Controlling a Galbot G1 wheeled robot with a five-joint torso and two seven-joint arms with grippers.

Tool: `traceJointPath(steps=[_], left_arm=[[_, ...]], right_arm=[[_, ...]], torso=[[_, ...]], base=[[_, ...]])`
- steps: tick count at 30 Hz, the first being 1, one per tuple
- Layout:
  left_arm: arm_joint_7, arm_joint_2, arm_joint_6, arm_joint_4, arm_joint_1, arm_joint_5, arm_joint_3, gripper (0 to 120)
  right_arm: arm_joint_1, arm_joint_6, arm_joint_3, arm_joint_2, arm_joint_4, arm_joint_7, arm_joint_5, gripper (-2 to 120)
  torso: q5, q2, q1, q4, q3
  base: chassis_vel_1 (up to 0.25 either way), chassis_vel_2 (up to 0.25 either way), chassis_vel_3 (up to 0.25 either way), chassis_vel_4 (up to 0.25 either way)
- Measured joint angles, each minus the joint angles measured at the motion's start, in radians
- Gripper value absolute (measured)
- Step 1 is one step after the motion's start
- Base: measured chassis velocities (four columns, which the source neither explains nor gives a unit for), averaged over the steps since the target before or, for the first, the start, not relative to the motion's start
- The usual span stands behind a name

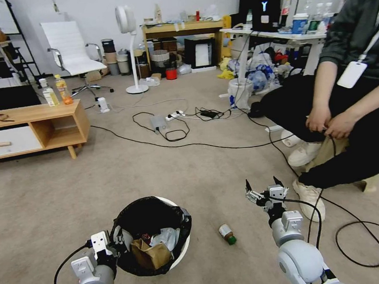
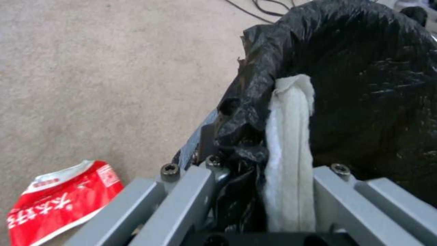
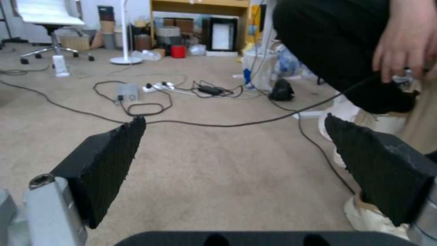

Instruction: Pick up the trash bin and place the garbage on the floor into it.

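Observation:
The trash bin (image 1: 183,250), white with a black bag (image 2: 373,85) over its rim, is low in the head view, tilted towards me. My left gripper (image 1: 117,240) is shut on its left rim. In the left wrist view, the left gripper (image 2: 262,177) clamps the bag with a white tissue (image 2: 291,143) draped there. A brown paper bag (image 1: 151,253) and tissue (image 1: 166,238) lie inside. A green-capped bottle (image 1: 227,234) lies on the floor (image 1: 192,176) right of the bin. A red-and-white wrapper (image 2: 59,201) lies on the carpet beside the bin. My right gripper (image 1: 263,189) (image 3: 232,119) hovers open beyond the bottle.
A seated person's legs and shoes (image 1: 309,196) are close to the right gripper. Black cables (image 1: 176,136) cross the carpet ahead, and one loops at the right (image 1: 359,242). A low wooden cabinet (image 1: 31,128) stands at the left. Another white bin (image 1: 239,92) sits by the desks.

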Motion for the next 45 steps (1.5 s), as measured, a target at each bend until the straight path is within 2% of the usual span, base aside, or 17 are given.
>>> traceJointPath(steps=[28, 34, 36, 40, 42, 45], left_arm=[[-0.008, -0.006, -0.035, 0.004, -0.008, -0.016, -0.003, 6], [-0.006, -0.003, -0.034, -0.003, -0.006, -0.013, -0.002, 6], [0.002, 0.0, -0.034, -0.013, -0.004, -0.011, 0.002, 6], [0.005, 0.0, -0.032, -0.021, -0.003, -0.009, 0.005, 6], [0.005, -0.006, -0.028, -0.033, -0.002, -0.007, 0.01, 6], [0.003, -0.011, -0.025, -0.04, 0.0, -0.005, 0.016, 6]], right_arm=[[0.004, 0.006, -0.016, -0.002, -0.009, -0.006, -0.002, 100], [0.046, -0.041, -0.054, -0.068, -0.036, -0.044, 0.108, 100], [0.094, -0.081, -0.103, -0.131, -0.074, -0.078, 0.195, 100], [0.122, -0.11, -0.139, -0.176, -0.105, -0.116, 0.237, 100], [0.156, -0.152, -0.179, -0.221, -0.165, -0.203, 0.274, 100], [0.173, -0.176, -0.201, -0.233, -0.208, -0.243, 0.294, 100]], torso=[[0.0001, 0.0, 0.0, 0.0005, 0.0], [0.0002, 0.0, 0.0, 0.0004, 0.0], [0.0004, 0.0, 0.0, 0.0006, 0.0], [0.0001, 0.0, 0.0, 0.0005, 0.0], [0.0002, 0.0, 0.0, 0.0002, 0.0], [0.0002, 0.0, 0.0, 0.0003, 0.0]], base=[[-0.001, -0.005, -0.004, -0.001], [0.0, 0.0, 0.0, 0.0], [0.0, 0.0, 0.0, 0.0], [0.0, 0.0, 0.0, 0.0], [0.0, 0.0, 0.0, 0.0], [0.0, 0.0, 0.0, 0.0]])
